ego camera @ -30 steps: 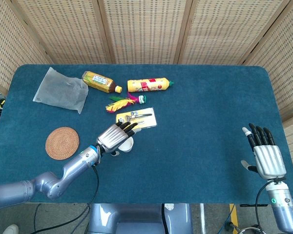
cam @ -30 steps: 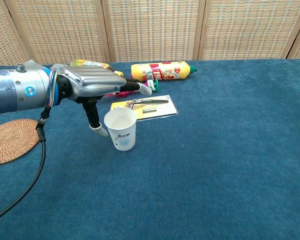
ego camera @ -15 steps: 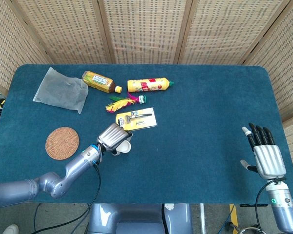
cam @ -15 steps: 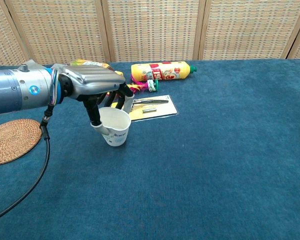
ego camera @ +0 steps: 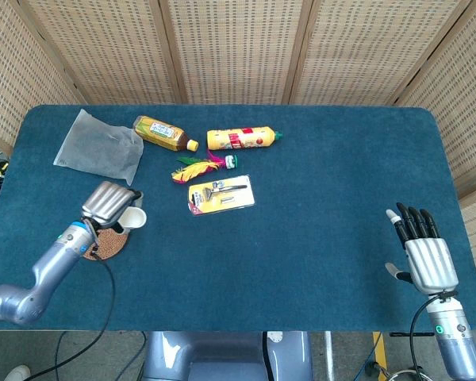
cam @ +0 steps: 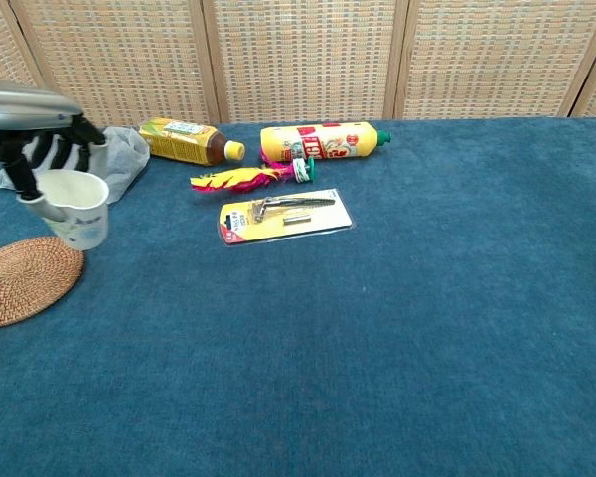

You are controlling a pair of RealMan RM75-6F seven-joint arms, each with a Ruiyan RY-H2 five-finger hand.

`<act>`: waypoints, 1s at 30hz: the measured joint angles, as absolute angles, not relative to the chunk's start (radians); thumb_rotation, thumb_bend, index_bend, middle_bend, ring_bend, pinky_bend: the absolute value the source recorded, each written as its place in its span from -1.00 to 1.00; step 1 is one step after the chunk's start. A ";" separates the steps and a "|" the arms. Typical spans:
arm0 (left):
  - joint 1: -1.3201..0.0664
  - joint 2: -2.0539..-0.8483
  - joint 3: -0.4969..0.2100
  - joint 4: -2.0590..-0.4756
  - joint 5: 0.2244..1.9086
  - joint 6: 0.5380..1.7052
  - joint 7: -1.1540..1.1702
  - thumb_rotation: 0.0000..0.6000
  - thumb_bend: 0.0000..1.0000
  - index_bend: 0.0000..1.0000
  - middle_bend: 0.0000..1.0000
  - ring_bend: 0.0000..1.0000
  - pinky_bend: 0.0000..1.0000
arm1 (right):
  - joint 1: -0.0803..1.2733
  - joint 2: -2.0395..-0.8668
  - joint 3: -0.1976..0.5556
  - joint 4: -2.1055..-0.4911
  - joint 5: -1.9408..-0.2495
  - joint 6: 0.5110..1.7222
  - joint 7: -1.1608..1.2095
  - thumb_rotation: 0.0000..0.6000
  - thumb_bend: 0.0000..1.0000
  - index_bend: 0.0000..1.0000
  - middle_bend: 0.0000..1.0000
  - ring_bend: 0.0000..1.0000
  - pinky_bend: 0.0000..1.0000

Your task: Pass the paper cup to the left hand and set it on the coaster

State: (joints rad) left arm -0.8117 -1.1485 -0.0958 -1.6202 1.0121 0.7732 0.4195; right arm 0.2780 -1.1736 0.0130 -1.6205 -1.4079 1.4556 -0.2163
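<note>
A: What's biggest here?

B: The table, covered in dark blue cloth, with woven screens standing behind it.

A: And the arms?

B: The left hand grips the paper cup, fingers wrapped around its upper part. The cup hangs in the air, tipped a little, above the right edge of the coaster. In the chest view no clear gap shows between the cup's base and the woven mat.

A: The other hand?

B: The right hand is well apart, near the table's front right corner, fingers straight and spread, holding nothing.

A: Where does the coaster lie?

B: Flat on the cloth at the front left, partly hidden under the left hand in the head view.

A: What else is on the table?

B: At the back left a clear plastic bag. Just beside it an amber drink bottle lying on its side, then a yellow bottle with a green cap, also on its side. Near them a shuttlecock of yellow and pink feathers, and in front of that a razor on a yellow blister card.
</note>
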 measured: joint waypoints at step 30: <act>-0.674 -1.191 -0.034 -1.293 1.238 0.621 -0.126 1.00 -1.00 -1.00 -1.00 -1.00 -0.90 | 0.252 -1.192 0.047 -1.631 -1.452 1.422 -0.266 1.00 -1.00 -0.83 -1.00 -1.00 -1.00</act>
